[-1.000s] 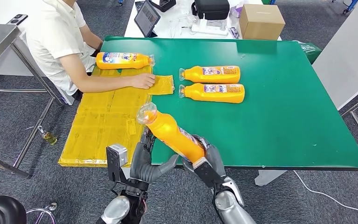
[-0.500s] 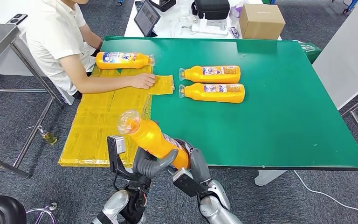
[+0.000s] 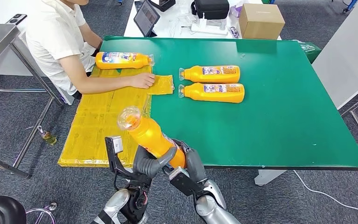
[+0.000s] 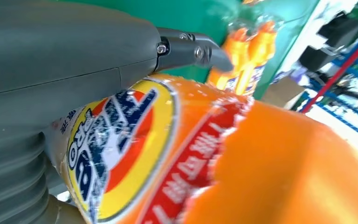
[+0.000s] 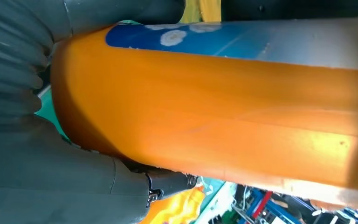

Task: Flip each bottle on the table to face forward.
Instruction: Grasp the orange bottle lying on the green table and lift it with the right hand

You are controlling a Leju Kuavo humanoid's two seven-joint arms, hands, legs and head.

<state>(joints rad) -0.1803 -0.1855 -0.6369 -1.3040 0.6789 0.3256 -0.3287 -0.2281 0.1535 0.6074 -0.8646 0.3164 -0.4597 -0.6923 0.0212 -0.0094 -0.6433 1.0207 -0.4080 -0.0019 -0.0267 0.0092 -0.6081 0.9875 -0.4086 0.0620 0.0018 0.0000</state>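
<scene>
I see both hands gripping one orange bottle (image 3: 153, 137), tilted, above the near edge of the green table (image 3: 279, 126): left hand (image 3: 148, 161) and right hand (image 3: 189, 163) wrap its lower body. Two bottles (image 3: 212, 83) lie mid-table; a fourth bottle (image 3: 122, 60) lies beside a person's arm (image 3: 107, 84).

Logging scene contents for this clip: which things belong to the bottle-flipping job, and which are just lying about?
Job:
- orange plastic bottle held by left hand and right hand
- two orange bottles lying side by side
- orange bottle on yellow sheet
- green table

Lying about:
- cardboard box
- black tablet
- black bag
</scene>
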